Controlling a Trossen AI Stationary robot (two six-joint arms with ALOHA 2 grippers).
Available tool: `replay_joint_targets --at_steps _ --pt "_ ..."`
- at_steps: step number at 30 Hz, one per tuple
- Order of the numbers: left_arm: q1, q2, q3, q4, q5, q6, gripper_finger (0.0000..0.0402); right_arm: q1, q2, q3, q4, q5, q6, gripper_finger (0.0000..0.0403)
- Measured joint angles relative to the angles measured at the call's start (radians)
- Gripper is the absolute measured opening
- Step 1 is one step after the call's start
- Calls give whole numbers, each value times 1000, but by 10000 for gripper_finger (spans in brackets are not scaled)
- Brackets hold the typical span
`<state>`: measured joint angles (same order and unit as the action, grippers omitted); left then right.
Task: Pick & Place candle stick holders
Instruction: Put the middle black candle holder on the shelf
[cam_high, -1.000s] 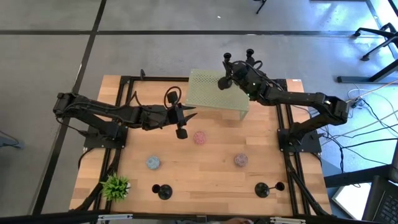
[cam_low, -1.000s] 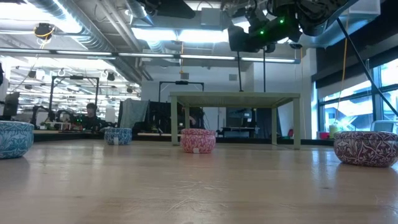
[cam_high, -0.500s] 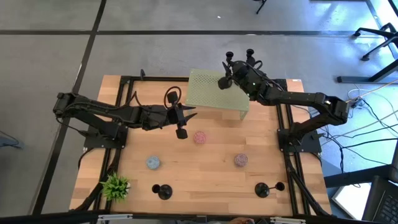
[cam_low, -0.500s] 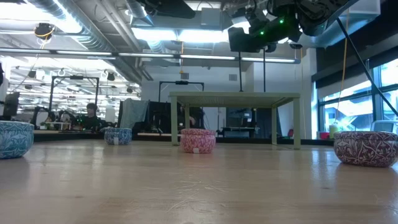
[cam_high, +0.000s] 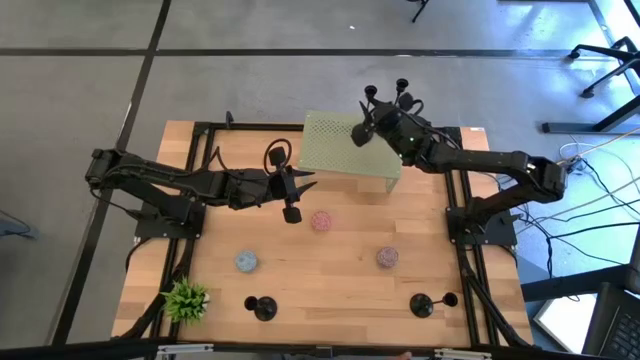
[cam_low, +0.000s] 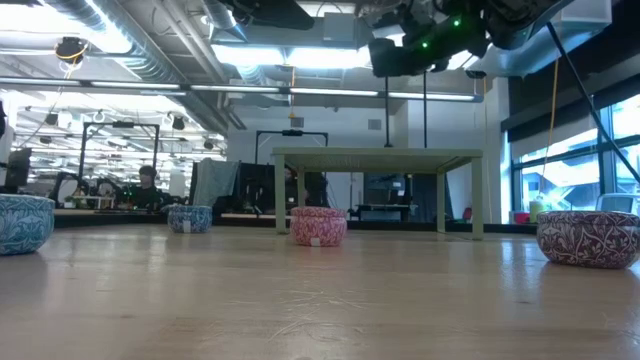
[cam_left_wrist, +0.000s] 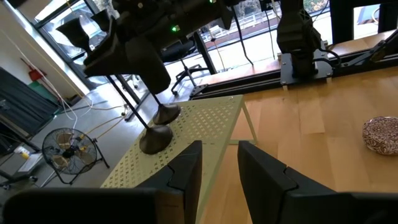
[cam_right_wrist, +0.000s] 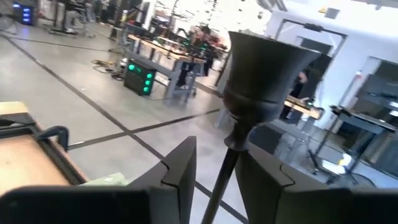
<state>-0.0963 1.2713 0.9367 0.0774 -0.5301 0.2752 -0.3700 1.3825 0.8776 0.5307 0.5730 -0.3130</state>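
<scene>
Two black candle stick holders (cam_left_wrist: 155, 138) (cam_left_wrist: 166, 113) stand by their round bases on the green perforated shelf (cam_high: 335, 158) at the table's far side. My right gripper (cam_high: 362, 130) hovers level over the shelf, open, with one holder's cup (cam_right_wrist: 267, 62) just beyond its fingers and the stem running between them. Two more holders (cam_high: 262, 306) (cam_high: 425, 303) stand near the table's near edge. My left gripper (cam_high: 312, 186) (cam_left_wrist: 221, 162) waits left of the shelf, open, with nothing between its fingers. My right gripper has a finger on either side of the holder's thin stem (cam_right_wrist: 219, 174), just below the cup, coming in level from the table's right. Whether a finger touches the stem I cannot tell. The holder stands upright on the shelf.
A pink bowl (cam_high: 321, 221), a blue bowl (cam_high: 247, 262) and a purple bowl (cam_high: 388, 258) sit on the wooden table in front of the shelf. A small green plant (cam_high: 186, 299) stands at the near left corner.
My right gripper has rolled a little about its own axis above the shelf and sits slightly higher in the low view. One holder on the shelf has shifted slightly at its cup; the other stands where it was.
</scene>
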Motion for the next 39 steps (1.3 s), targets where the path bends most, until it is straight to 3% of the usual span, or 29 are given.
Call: replay_joint_targets --at_steps 13,39 --pt "0 0 0 0 0 0 100 0 -5 0 -27 29 13 199" --pt "0 0 -1 0 0 0 100 -44 -5 0 -65 -8 44 202"
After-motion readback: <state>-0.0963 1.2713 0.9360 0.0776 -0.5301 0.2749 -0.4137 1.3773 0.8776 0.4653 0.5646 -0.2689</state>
